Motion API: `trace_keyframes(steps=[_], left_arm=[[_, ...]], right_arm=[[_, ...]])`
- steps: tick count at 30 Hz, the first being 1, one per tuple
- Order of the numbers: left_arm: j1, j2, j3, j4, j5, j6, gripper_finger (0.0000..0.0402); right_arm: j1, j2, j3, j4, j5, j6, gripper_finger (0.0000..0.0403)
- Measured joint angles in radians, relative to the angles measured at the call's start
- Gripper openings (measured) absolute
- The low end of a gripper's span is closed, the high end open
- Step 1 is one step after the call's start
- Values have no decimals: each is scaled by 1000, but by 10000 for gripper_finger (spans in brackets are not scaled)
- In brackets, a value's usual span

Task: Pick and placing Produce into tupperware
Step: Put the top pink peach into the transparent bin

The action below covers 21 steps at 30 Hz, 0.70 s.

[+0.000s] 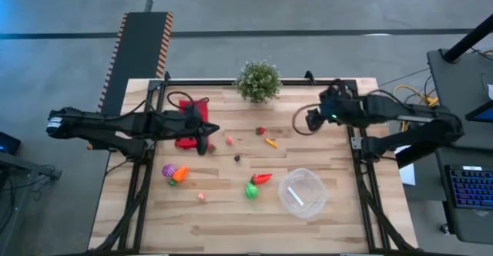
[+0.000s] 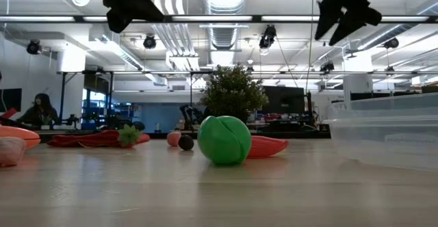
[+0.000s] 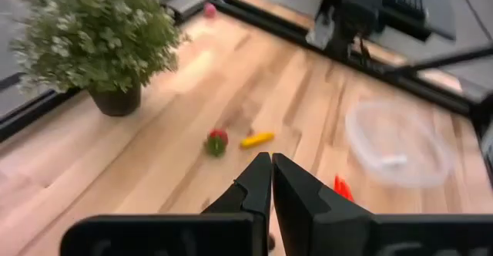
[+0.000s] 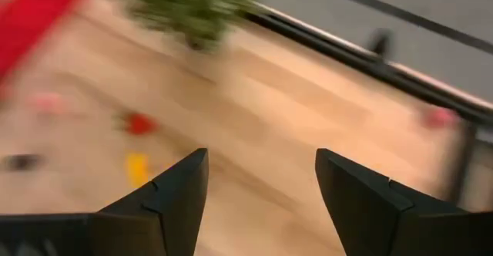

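The produce lies scattered on the wooden table: a purple piece and an orange one toward the left, a green piece with a red one near the middle, and a small red piece and a yellow one farther back. The clear round tupperware stands near the right front. My left gripper hovers shut above the red cloth's right edge, its fingers closed. My right gripper hangs open and high over the far right of the table, its fingers spread apart.
A potted green plant stands at the middle of the far edge. A red folded cloth lies under the left arm. Two small pink pieces and a dark one sit between the groups. Bare wood lies along the near edge.
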<state>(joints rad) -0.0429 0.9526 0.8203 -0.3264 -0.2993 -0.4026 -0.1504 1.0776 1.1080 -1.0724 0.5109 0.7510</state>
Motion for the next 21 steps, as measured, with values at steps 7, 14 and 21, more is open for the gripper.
trace_keyframes(steps=[7,14,21], left_arm=[[4,-20,-9,-101,29,-55,0],[5,-20,-10,-225,0,-53,0],[8,-24,-13,-259,-4,17,0]], right_arm=[[-289,123,74,-223,-28,-110,233],[-517,189,67,-208,-166,-184,239],[-661,265,38,-204,-189,-228,277]])
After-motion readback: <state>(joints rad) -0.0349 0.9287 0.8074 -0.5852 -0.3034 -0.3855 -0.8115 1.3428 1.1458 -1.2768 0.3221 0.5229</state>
